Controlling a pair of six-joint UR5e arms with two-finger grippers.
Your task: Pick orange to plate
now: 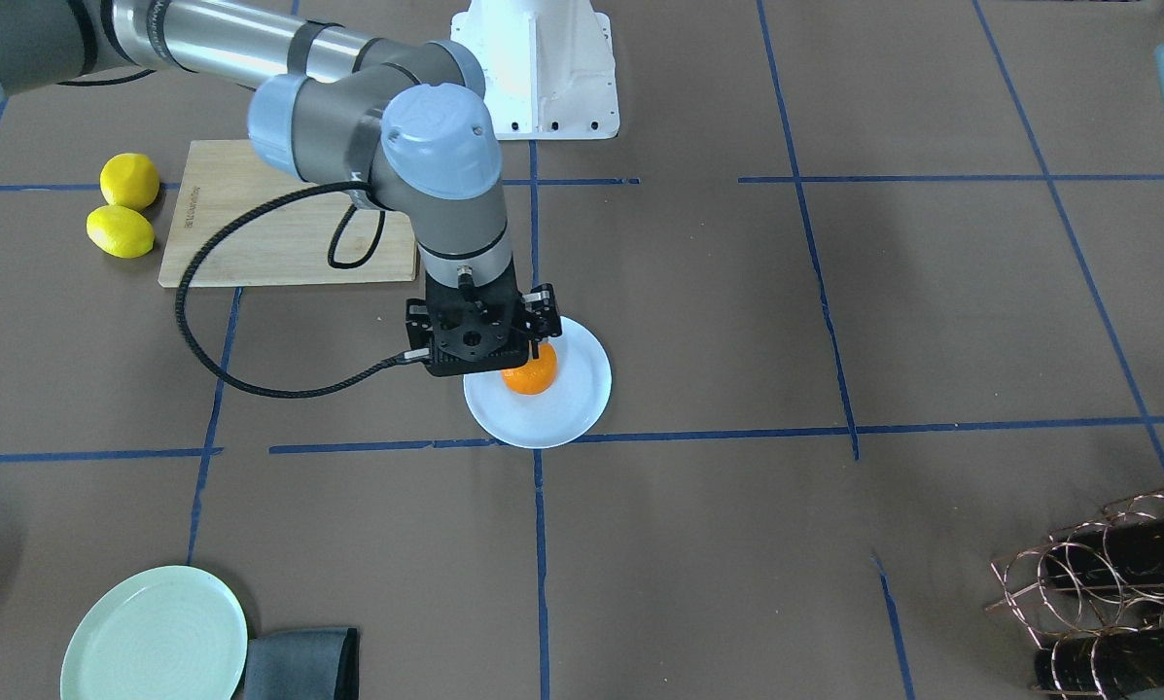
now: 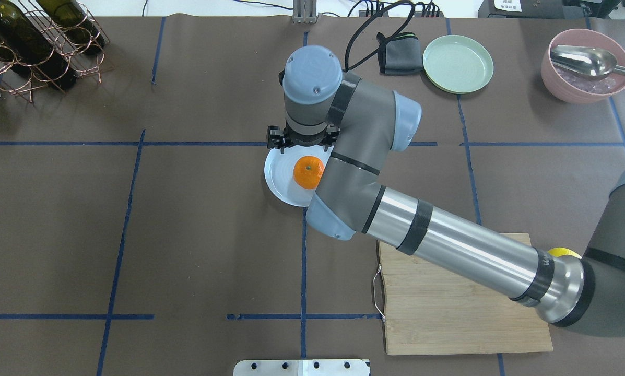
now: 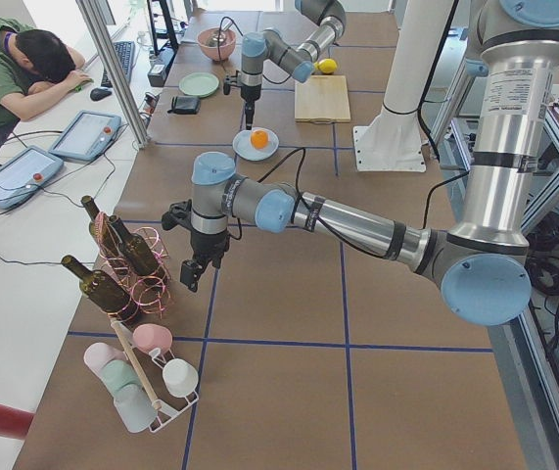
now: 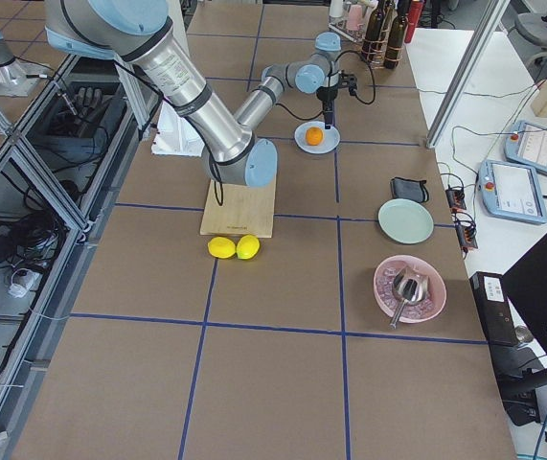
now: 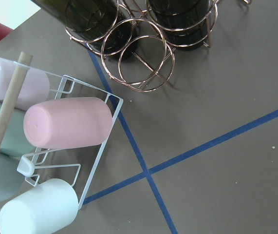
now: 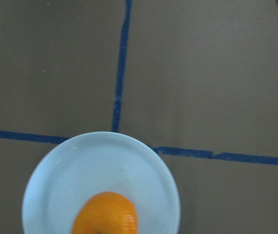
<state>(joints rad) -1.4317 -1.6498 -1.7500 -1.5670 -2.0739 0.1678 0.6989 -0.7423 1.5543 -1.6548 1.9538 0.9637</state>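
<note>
Since the orange [image 1: 531,374] lies on the plate [image 1: 582,389] just beneath my right hand [image 1: 489,335], which is wide open, a finger brushing it as I lift away could roll it over the low rim onto the counter [image 1: 737,311]. Farther off, the cutting board [image 1: 280,233] carries edge print too small to read, and I make out no other writing.

Oranges: one orange [image 2: 308,172].
Lemons: two lemons [image 1: 129,181], just beside the cutting board [image 1: 290,258].
Cutting boards: that one only.
Plates: two; a bluish-white plate [image 1: 582,399] near the board, a pale green plate [image 2: 457,63] well apart from it.
Bowls: one pink bowl [image 2: 568,94], well apart from the board.
Spoons: one spoon [image 2: 586,60].
Cloths: one dark cloth [image 2: 398,55].
Bottles: three wine bottles [image 2: 74,23] (as far as I can make out).
</note>
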